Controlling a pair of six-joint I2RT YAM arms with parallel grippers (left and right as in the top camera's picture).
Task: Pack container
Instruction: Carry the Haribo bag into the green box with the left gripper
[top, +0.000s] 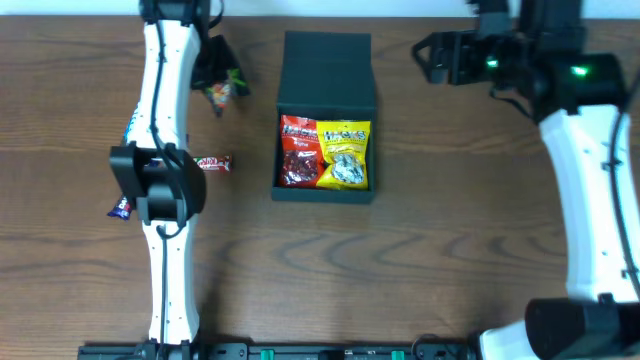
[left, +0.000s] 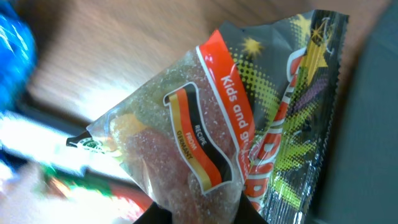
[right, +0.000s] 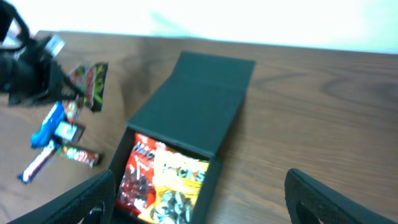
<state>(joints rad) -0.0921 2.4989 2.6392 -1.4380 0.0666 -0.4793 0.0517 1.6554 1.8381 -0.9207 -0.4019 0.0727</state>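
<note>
Overhead: pinches crinkly black-and-clear gummy packet (top: 221, 89) in left gripper (top: 211, 70), left of open square charcoal-teal container (top: 325, 65) mid-table; holds right gripper (right: 200, 179) spread. Could slip, or snag on its wall.

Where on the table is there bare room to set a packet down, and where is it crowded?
Bare table in front of the container, and between it and the right arm. Crowded to its left: left arm, gummy bag, bar, blue wrapper.

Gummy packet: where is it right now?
Overhead view, upper left: the gummy packet is held in the left pincer, just left of the open container's lid.
</note>
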